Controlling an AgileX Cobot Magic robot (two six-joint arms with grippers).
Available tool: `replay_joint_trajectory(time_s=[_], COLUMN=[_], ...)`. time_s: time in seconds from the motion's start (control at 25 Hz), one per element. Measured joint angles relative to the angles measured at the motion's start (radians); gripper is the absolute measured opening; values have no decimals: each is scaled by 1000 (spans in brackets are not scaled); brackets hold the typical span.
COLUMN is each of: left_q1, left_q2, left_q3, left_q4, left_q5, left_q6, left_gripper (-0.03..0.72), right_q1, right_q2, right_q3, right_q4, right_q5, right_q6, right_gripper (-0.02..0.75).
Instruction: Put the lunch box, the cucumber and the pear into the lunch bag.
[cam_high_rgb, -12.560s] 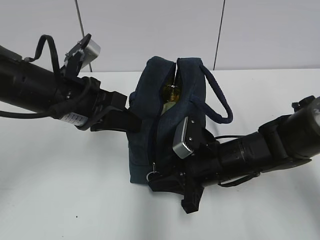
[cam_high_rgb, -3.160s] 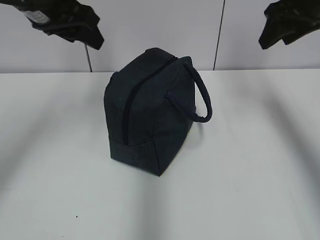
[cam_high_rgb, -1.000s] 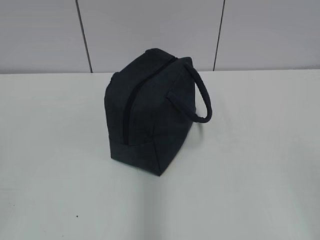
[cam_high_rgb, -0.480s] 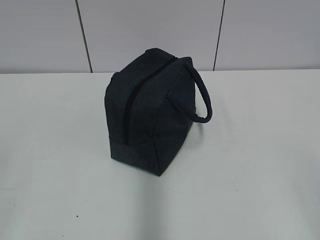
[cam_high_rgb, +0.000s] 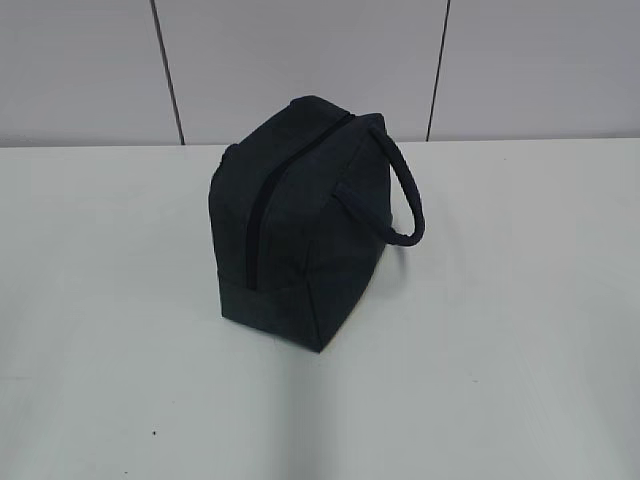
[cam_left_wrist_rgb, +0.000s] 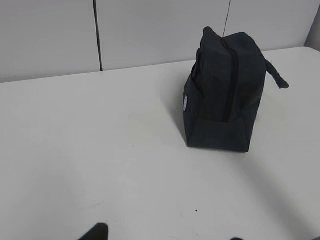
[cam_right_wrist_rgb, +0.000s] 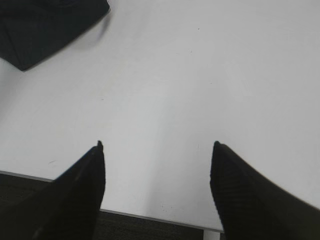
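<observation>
The dark navy lunch bag (cam_high_rgb: 300, 220) stands on the white table with its zipper shut and its rolled loop handle (cam_high_rgb: 405, 200) hanging to the right. It also shows in the left wrist view (cam_left_wrist_rgb: 222, 90) and, as a corner, in the right wrist view (cam_right_wrist_rgb: 45, 25). The lunch box, cucumber and pear are hidden. Neither gripper shows in the exterior view. My left gripper (cam_left_wrist_rgb: 167, 235) is open and empty, with only its fingertips (cam_left_wrist_rgb: 97, 231) showing at the bottom edge, well back from the bag. My right gripper (cam_right_wrist_rgb: 157, 150) is open and empty over the table's front edge.
The white table (cam_high_rgb: 500, 350) runs back to a grey panelled wall (cam_high_rgb: 300, 60). Its front edge (cam_right_wrist_rgb: 150, 216) shows below the right gripper. A small dark speck (cam_high_rgb: 153, 432) lies on the table.
The bag was open 12.6 s ago with both grippers on it; it is now zipped shut. The arms lifted away and left the exterior view. Nothing has moved in the last second.
</observation>
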Motion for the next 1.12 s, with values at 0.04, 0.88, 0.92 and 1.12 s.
replay_joint_trajectory(time_s=[0.04, 0.88, 0.92, 1.12], left_q1=[0, 125, 172, 349], left_q2=[0, 0, 0, 0], left_q3=[0, 2, 2, 2], left_q4=[0, -2, -2, -3], left_q5=[0, -3, -3, -3], left_q6=[0, 1, 1, 1], left_gripper=[433, 433, 433, 433], right_q1=[0, 0, 0, 0], right_q2=[0, 0, 0, 0], right_q3=[0, 0, 0, 0], right_q4=[0, 2, 2, 2], right_q5=[0, -1, -1, -1], right_q6=[1, 2, 2, 2], right_gripper=[513, 512, 512, 512])
